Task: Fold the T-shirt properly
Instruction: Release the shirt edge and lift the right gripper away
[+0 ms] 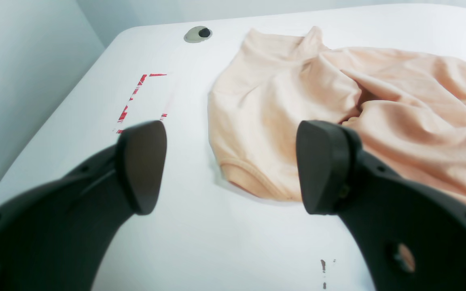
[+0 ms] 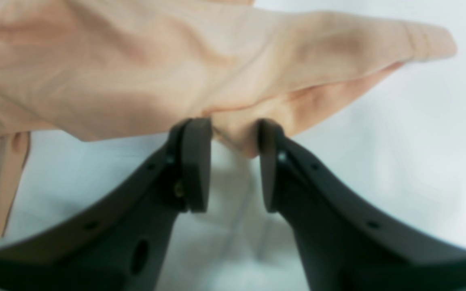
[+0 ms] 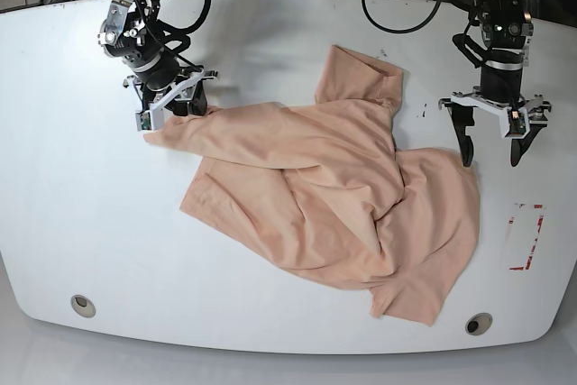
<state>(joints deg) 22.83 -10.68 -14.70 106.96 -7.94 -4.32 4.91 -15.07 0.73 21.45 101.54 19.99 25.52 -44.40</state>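
1. Base view: worktop (image 3: 270,6), white, rounded corners, the largest item. It carries everything listed below, with cables running off the far edge.
2. T-shirt (image 3: 334,196), peach, lying crumpled across the middle of the worktop, layers overlapping and not yet squared. One corner is drawn out toward the right gripper. I see no print or label on the fabric that shows.
3. Right gripper (image 2: 233,161), at the drawn-out corner of the T-shirt. In the right wrist view a tuck of cloth sits between its fingers (image 2: 194,161), which stand close on either side of it. I cannot tell whether the pinch is complete. I judge it is placed there to take that corner and spread the garment flat.
4. Left gripper (image 1: 231,165), spread wide, nothing in it, hovering above bare worktop just beside a sleeve hem. I judge it is waiting to take an edge.
5. Red tape marks (image 3: 526,241), a broken rectangle near the left arm, probably a placement guide. No writing I can read.
6. Two round grommets, (image 3: 479,323) and (image 3: 83,304), at the near edge.
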